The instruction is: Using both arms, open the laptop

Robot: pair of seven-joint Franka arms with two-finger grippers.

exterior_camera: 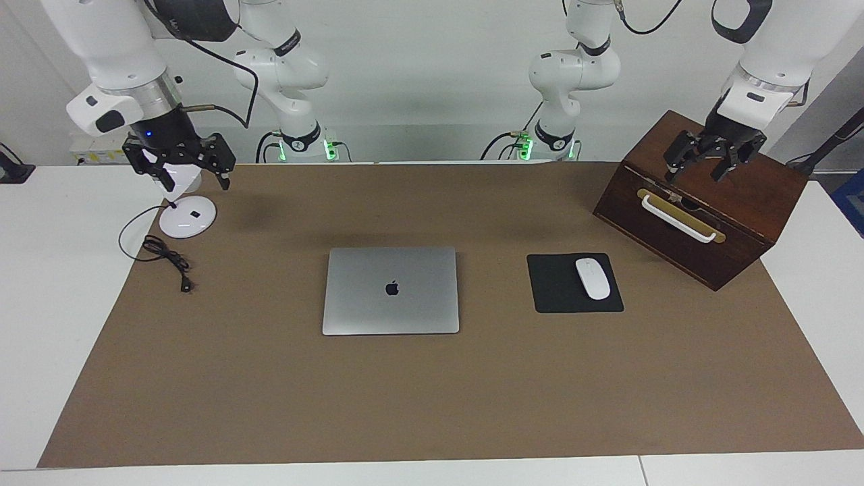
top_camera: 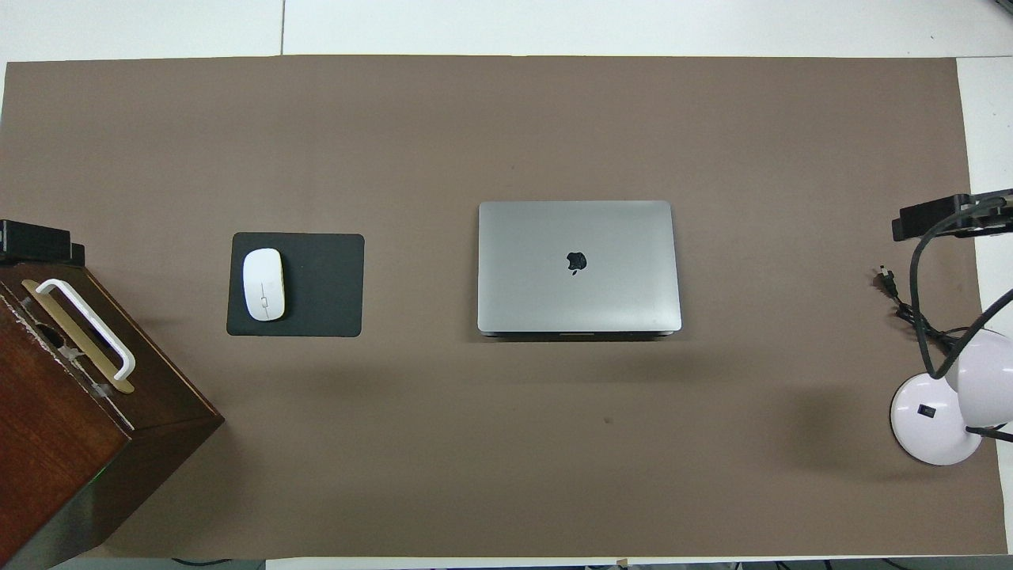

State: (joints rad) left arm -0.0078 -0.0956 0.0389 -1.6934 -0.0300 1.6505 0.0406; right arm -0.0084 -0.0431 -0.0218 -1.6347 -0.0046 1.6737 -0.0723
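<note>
The silver-grey laptop [exterior_camera: 390, 290] lies closed, logo up, in the middle of the brown mat; it also shows in the overhead view [top_camera: 578, 265]. My right gripper [exterior_camera: 196, 179] hangs open and empty in the air over the white desk lamp, at the right arm's end of the table, well away from the laptop. My left gripper [exterior_camera: 695, 173] hangs open and empty over the top of the wooden box, at the left arm's end. In the overhead view only the tips of the right gripper [top_camera: 942, 215] and the left gripper [top_camera: 36, 241] show at the edges.
A dark wooden box [exterior_camera: 736, 202] with a white handle [exterior_camera: 677, 218] stands at the left arm's end. A black mouse pad [exterior_camera: 560, 297] with a white mouse [exterior_camera: 592, 278] lies between box and laptop. A white desk lamp base [exterior_camera: 187, 218] and its black cable [exterior_camera: 165, 256] are at the right arm's end.
</note>
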